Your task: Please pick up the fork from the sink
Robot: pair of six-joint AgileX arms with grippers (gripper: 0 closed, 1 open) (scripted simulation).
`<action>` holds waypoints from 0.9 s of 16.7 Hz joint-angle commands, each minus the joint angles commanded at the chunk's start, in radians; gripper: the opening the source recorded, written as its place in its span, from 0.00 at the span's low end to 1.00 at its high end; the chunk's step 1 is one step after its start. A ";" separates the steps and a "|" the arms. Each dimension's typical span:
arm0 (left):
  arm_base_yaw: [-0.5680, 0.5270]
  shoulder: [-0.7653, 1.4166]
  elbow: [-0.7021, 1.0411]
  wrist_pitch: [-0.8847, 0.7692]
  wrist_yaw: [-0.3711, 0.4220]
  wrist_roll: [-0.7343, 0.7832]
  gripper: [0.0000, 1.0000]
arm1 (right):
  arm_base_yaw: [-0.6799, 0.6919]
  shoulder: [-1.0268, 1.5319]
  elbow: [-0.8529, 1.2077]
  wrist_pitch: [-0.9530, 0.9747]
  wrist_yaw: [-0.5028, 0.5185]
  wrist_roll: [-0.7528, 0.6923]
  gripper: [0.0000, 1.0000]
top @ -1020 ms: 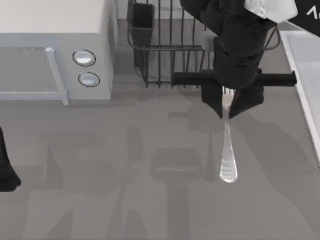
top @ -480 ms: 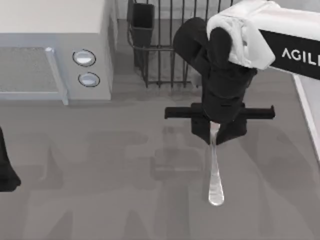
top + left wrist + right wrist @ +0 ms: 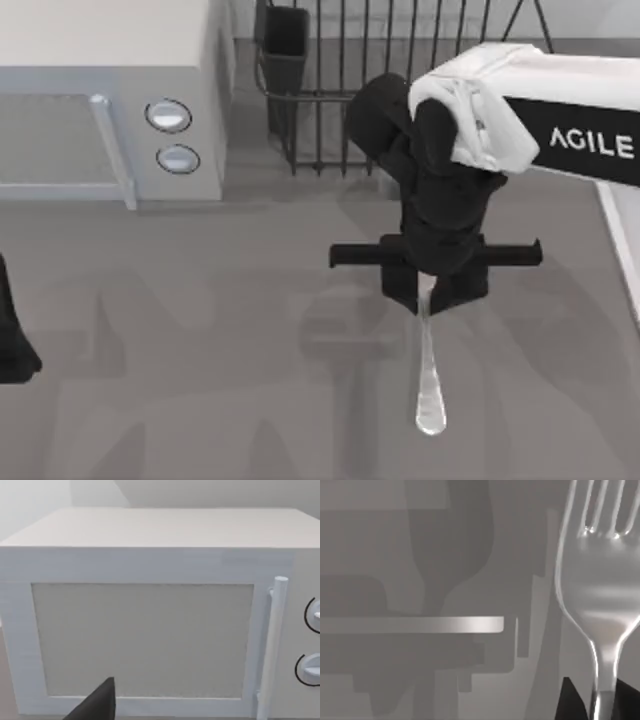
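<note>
My right gripper [image 3: 430, 288] is over the middle of the grey table, left of the sink, and it is shut on the fork [image 3: 430, 385]. The slim silver handle sticks out from the fingers toward the table's front edge. In the right wrist view the fork [image 3: 600, 595] shows its tines and neck, and the neck is pinched between the dark fingertips [image 3: 570, 702] of the right gripper [image 3: 601, 706]. A strip of the sink's pale rim [image 3: 622, 250] runs along the right edge. My left gripper [image 3: 12, 335] is parked at the far left edge.
A white microwave with two round knobs [image 3: 110, 100] stands at the back left and also faces the left wrist camera [image 3: 150, 630]. A dark wire dish rack [image 3: 330, 90] stands at the back centre. The fork and arm cast shadows on the bare table [image 3: 200, 380].
My right arm has carried the fork away from the sink, leftward and toward the table's front. Most of that move came early; it has shifted a smaller way toward the front since. The left arm stayed still.
</note>
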 joint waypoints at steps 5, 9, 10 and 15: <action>0.000 0.000 0.000 0.000 0.000 0.000 1.00 | 0.000 0.000 0.000 0.000 0.000 0.000 0.38; 0.000 0.000 0.000 0.000 0.000 0.000 1.00 | 0.000 0.000 0.000 0.000 0.000 0.000 0.68; 0.000 0.000 0.000 0.000 0.000 0.000 1.00 | 0.000 0.000 0.000 0.000 0.000 0.000 0.75; 0.000 0.000 0.000 0.000 0.000 0.000 1.00 | 0.000 0.000 0.000 0.000 0.000 0.000 1.00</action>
